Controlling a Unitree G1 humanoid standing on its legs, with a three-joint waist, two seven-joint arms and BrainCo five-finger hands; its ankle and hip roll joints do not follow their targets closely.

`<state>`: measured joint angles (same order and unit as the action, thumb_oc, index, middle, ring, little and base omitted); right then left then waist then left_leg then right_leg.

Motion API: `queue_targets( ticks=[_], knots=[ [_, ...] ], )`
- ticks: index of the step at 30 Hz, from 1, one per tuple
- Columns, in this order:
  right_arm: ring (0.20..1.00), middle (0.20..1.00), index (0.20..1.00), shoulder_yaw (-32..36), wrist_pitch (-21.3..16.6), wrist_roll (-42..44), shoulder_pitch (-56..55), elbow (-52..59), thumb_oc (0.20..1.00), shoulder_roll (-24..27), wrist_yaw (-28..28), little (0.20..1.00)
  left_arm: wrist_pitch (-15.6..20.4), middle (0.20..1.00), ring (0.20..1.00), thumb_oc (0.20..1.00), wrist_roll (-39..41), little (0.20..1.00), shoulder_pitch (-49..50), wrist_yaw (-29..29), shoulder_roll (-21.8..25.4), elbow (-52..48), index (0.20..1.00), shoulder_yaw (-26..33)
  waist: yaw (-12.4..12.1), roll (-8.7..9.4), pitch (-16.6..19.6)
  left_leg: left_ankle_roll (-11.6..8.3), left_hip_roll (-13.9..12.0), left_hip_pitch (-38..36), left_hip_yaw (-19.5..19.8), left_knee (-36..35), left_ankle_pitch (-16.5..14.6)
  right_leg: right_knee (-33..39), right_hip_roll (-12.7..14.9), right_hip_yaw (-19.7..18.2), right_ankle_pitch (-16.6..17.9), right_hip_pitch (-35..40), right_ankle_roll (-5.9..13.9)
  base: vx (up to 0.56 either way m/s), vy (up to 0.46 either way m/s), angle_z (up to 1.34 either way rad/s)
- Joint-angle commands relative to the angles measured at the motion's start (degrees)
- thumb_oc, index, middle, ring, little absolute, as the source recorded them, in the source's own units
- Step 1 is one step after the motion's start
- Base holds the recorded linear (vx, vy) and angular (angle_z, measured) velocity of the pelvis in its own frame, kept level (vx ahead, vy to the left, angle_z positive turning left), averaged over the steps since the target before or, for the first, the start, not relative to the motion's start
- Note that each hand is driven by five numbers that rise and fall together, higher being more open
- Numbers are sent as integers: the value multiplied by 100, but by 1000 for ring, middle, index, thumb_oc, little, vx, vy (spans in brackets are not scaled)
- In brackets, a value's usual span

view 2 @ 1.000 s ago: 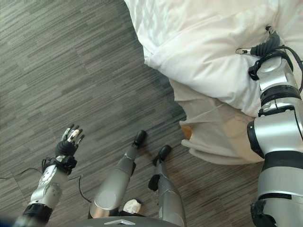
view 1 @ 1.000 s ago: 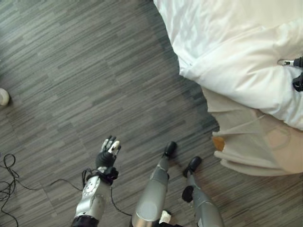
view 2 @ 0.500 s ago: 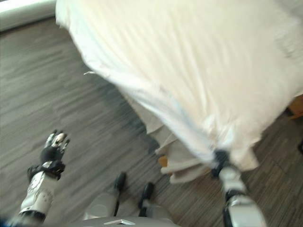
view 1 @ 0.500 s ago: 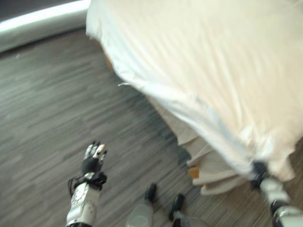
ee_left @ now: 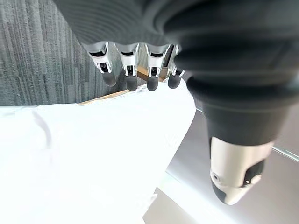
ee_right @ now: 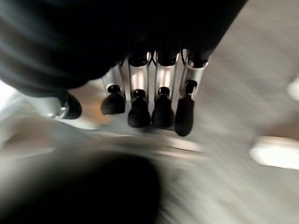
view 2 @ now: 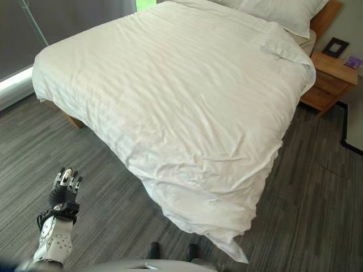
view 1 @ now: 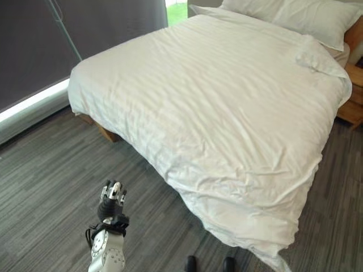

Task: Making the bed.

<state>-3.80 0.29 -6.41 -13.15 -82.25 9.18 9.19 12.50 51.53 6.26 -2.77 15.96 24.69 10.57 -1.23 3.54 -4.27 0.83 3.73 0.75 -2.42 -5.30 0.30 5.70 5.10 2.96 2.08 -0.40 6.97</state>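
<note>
Duvet [view 1: 227, 107] looks pretty much spread in the left eye view, white and covering the bed [view 1: 105, 133] from the pillow [view 1: 295, 14] end down to the foot. The trouble spot is the near corner of the bed, where the cover bunches up in folds and droops in a tail almost to the floor [view 1: 45, 187]. The left hand [view 1: 112, 198] is held over the floor just off the bed's near side, fingers straight and lightly spread, holding nothing.

Right eye view gives the same picture, plus a wooden nightstand [view 2: 332, 79] beside the head of the bed on the far side. The sagging corner [view 2: 221, 226] reads even clearer here, and the rest of the cover only has light wrinkles.

Left wrist view has the fingers [ee_left: 128, 70] lined up straight, thumb apart, with the white cover's edge past them but nothing touched.

Right wrist view shows the right hand [ee_right: 154, 93] with its fingers hanging fairly straight and close together, nothing between them, something blurry beyond.

Guess is the job's nearly done and what's left is tidying that corner. To do it well, the robot would want to pinch the hanging corner itself, not the middle of the bunch, lift it a bit and pull it out square along the bed's edges so the folds flatten instead of shifting the whole cover.
</note>
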Motion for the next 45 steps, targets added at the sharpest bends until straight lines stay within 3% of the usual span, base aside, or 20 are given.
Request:
queue_targets(
  ticks=[1, 7, 9, 11, 13, 15, 16, 17, 19, 20, 21, 22, 23, 24, 25, 28, 30, 34, 39, 45],
  knots=[
    [1000, 1000, 1000, -223, 324, -104, -524, -468, 1000, 221, 551, 1000, 245, 1000, 1000, 1000, 53, 1000, -264, -220, 123, -50, 1000, 451, 202, -73, -224, -130, -205, -64, -104, 30, 103, -187, 293, 244, 299, 195, 165, 38, 9, -8],
    [1000, 1000, 1000, 509, 554, -203, -586, -969, 1000, 1276, 838, 1000, 127, 1000, 1000, 1000, -115, 1000, -206, -425, 335, -413, 1000, 420, 297, -71, -184, -163, -228, -71, -186, 30, 85, -137, 288, 165, 401, 175, 195, 1, -12, -24],
    [1000, 1000, 1000, 1053, 599, -10, -530, -1188, 1000, 1866, 569, 1000, 88, 1000, 1000, 1000, -190, 1000, -210, -413, 423, -483, 1000, 403, 325, -63, -195, -172, -229, -64, -207, 30, 83, -133, 289, 148, 407, 170, 208, -12, -14, -3],
    [1000, 1000, 1000, 2323, 478, 916, -229, -1302, 1000, 3312, -256, 1000, 44, 1000, 1000, 1000, -233, 1000, -212, -343, 574, -530, 1000, 363, 354, -64, -244, -183, -237, -92, -246, 30, 46, -112, 293, 109, 363, 196, 234, -11, 3, -7],
    [1000, 1000, 1000, 2580, 257, 1236, 100, -786, 1000, 3826, -536, 1000, 101, 1000, 1000, 1000, -276, 1000, -182, -222, 525, -578, 1000, 280, 338, -103, -296, -189, -244, -68, -293, 30, 64, -92, 303, 68, 387, 154, 241, -43, 12, -17],
    [1000, 1000, 1000, 2690, -61, 2056, 354, 311, 1000, 3662, -665, 1000, 269, 1000, 1000, 1000, -227, 1000, -188, -79, 442, -606, 1000, 325, 415, -145, -343, -198, -259, -35, -395, 30, 82, -84, 300, -40, 429, 61, 253, -71, 34, -3],
    [1000, 1000, 1000, 3010, -378, 2706, 423, 1838, 1000, 3678, -946, 1000, 380, 1000, 1000, 1000, -96, 1000, -159, 11, 370, -618, 1000, 392, 461, -192, -406, -203, -273, -7, -489, 30, 87, -75, 292, -160, 466, -38, 259, -71, 32, -22],
    [1000, 1000, 1000, 3026, -354, 2700, 396, 1892, 1000, 3656, -970, 1000, 380, 1000, 1000, 1000, -97, 1000, -159, 11, 369, -619, 1000, 391, 454, -193, -406, -202, -275, -8, -494, 30, 84, -77, 290, -165, 466, -41, 259, -64, 32, -40],
    [1000, 1000, 1000, 3123, -618, 3076, 509, 4048, 1000, 3497, -1178, 1000, 419, 1000, 1000, 1000, -17, 1000, -75, 47, 269, -604, 1000, 458, 474, -261, -458, -205, -283, 48, -568, 30, 138, -70, 291, -252, 522, -160, 249, -65, 19, -39],
    [457, 457, 457, 3084, -813, 3293, 555, 4821, 457, 3286, -1214, 457, 454, 1000, 1000, 1000, 27, 1000, -61, 48, 251, -618, 1000, 453, 458, -284, -439, -208, -283, 65, -584, 30, 96, -70, 296, -265, 492, -198, 260, -55, 0, -19],
    [200, 200, 200, 2902, -1012, 3652, 704, 5673, 200, 3038, -1062, 200, 461, 1000, 1000, 1000, 21, 1000, -22, 67, 225, -670, 1000, 435, 440, -323, -474, -205, -283, 70, -597, 30, 84, -70, 297, -274, 487, -219, 256, -27, -13, -5],
    [200, 200, 200, 2817, -1096, 3753, 776, 5798, 200, 2876, -1149, 200, 443, 1000, 1000, 1000, 37, 1000, -18, 57, 235, -678, 1000, 441, 416, -323, -465, -205, -283, 125, -605, 30, 121, -70, 296, -280, 511, -280, 249, -77, -25, -3],
    [200, 200, 200, 2485, -1178, 3979, 862, 6687, 200, 2704, -731, 200, 453, 1000, 1000, 1000, 62, 1000, 48, 45, 245, -725, 1000, 455, 389, -335, -491, -212, -285, 156, -624, 30, 149, -70, 295, -297, 533, -326, 249, -66, -30, -3],
    [200, 200, 200, 2503, -1185, 3845, 810, 6747, 200, 2593, -896, 200, 427, 1000, 1000, 1000, 28, 1000, 56, 22, 236, -752, 1000, 462, 377, -338, -480, -210, -284, 176, -620, 30, 148, -70, 293, -290, 531, -350, 250, -61, -49, -9],
    [200, 200, 200, 2199, -1249, 4159, 883, 7328, 200, 2523, -464, 200, 395, 1000, 1000, 1000, 42, 1000, 89, -87, 251, -747, 1000, 469, 307, -357, -486, -216, -287, 210, -590, 30, 180, -70, 291, -251, 521, -374, 235, -26, -39, -17],
    [200, 200, 200, 1586, -1144, 4440, 1017, 7613, 200, 2370, 0, 200, 335, 1000, 1000, 1000, 77, 1000, 137, -240, 215, -667, 1000, 347, 200, -393, -510, -225, -273, 262, -536, 30, 222, -70, 312, -152, 512, -383, 220, -37, -40, 0],
    [200, 200, 200, 1380, -1091, 4399, 1065, 7633, 200, 2409, 126, 200, 324, 1000, 1000, 1000, 60, 1000, 133, -266, 214, -645, 1000, 314, 174, -405, -526, -227, -271, 268, -529, 30, 233, -70, 316, -131, 515, -383, 216, -26, -21, 8],
    [200, 200, 200, 24, -708, 4242, 1400, 7230, 200, 2430, 679, 200, 244, 1000, 1000, 1000, 59, 1000, 72, -457, 171, -490, 1000, 52, 24, -488, -626, -254, -276, 323, -504, 30, 299, -70, 321, -71, 559, -437, 202, -49, -29, 10],
    [200, 200, 200, -987, -520, 3871, 1634, 7480, 200, 2515, 1161, 200, 248, 1000, 1000, 1000, 219, 1000, -51, -526, 31, -138, 1000, 8, -47, -558, -693, -277, -291, 409, -499, 30, 344, -70, 320, -55, 562, -518, 184, -22, -8, 2],
    [200, 200, 200, -2199, -563, 2668, 2593, 6715, 200, 2145, 1058, 200, 229, 1000, 1000, 1000, 103, 1000, -216, -439, -72, -2, 1000, -282, -160, -720, -844, -285, -286, 607, -498, 30, 419, -70, 321, -58, 633, -735, 183, -50, 9, -1]
  ],
)
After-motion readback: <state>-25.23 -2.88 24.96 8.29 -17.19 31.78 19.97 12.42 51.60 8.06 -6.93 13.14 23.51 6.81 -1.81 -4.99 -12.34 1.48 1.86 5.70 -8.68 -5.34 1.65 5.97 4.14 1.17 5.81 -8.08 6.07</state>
